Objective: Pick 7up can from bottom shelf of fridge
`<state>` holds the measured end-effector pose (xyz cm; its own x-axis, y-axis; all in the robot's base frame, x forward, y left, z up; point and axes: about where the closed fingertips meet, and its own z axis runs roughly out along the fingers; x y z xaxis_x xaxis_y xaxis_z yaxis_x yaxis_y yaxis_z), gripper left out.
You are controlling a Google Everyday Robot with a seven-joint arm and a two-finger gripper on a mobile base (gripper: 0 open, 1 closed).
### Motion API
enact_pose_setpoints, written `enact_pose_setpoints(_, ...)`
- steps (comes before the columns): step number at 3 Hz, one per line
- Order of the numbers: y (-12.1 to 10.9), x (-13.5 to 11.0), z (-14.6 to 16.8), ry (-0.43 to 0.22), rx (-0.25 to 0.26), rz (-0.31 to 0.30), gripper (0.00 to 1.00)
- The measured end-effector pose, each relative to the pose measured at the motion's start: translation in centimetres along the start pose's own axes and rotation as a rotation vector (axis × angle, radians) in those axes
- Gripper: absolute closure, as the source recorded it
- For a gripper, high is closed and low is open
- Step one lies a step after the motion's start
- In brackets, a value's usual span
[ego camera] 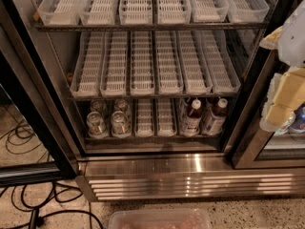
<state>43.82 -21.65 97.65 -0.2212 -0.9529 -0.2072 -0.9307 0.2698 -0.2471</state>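
The fridge (28,104) stands open with three levels of white slotted trays. On the bottom shelf (152,138), several small silver-lidded cans stand in the two left lanes. The front-left one (96,124) looks like the 7up can, greenish-white with a red spot. A similar can (119,123) stands beside it, and two more stand behind. Two dark bottles with white caps (193,116) stand in the right lanes. My gripper (282,104), cream and white, hangs at the right edge of the camera view. It is in front of the right door frame, well right of and above the cans.
The ribbed steel base grille (190,180) runs below the shelf. Black cables (28,209) lie on the floor at the left. A clear plastic container (159,218) sits on the floor in front. The two upper shelves hold only white trays (143,66). A blue can (300,120) shows behind the gripper.
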Motion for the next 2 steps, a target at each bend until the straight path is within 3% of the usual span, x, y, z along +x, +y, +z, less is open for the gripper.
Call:
enact_pose_setpoints(1, 0.1, -0.4, 0.1, -0.008, 0.006, 0.003, 0.0)
enact_pose_setpoints(2, 1.8, -1.6, 3.3, -0.024, -0.012, 0.036, 0.0)
